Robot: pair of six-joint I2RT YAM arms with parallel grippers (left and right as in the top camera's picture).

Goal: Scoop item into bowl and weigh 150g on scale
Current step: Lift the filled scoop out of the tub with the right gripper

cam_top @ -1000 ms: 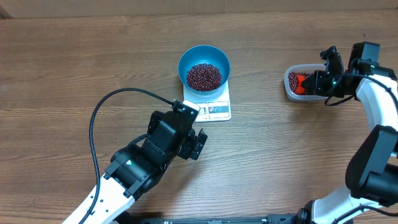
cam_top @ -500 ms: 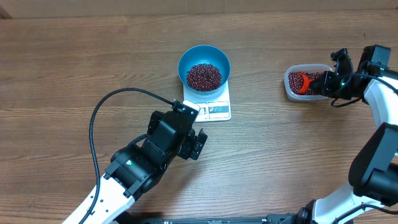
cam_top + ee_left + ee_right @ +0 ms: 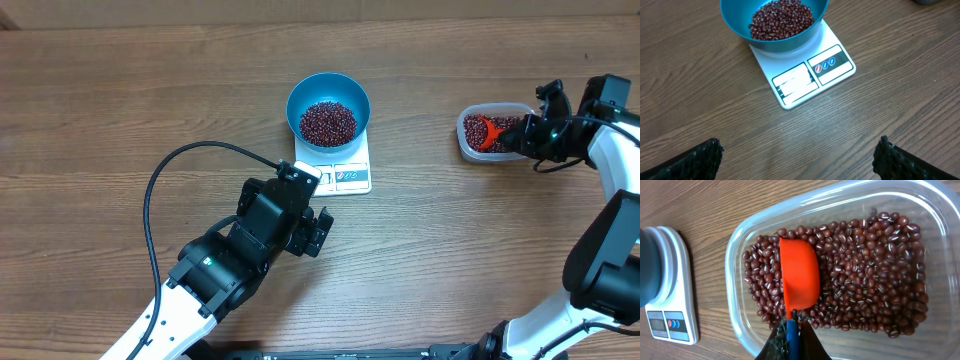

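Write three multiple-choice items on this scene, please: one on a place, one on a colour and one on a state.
1. Where does the blue bowl stand?
A. On the scale
B. Inside the clear tub
C. On the bare table

2. What colour is the scoop?
A. Green
B. Orange-red
C. White

3. How is the left gripper?
A. Open
B. Shut on the bowl
C. Shut on the scoop

Answers:
1 A: the bowl covers the scale's rear half.
2 B: the scoop lies orange-red among the beans.
3 A: its fingers stand wide apart, with nothing between them.

Matt, wood-grained counter (image 3: 120, 90); smooth, glossy blue plastic bowl (image 3: 735, 15); smooth white plastic scale (image 3: 805, 82); clear glossy plastic tub (image 3: 733, 255); shiny orange plastic scoop (image 3: 799, 277); sleek dark red beans (image 3: 865, 275).
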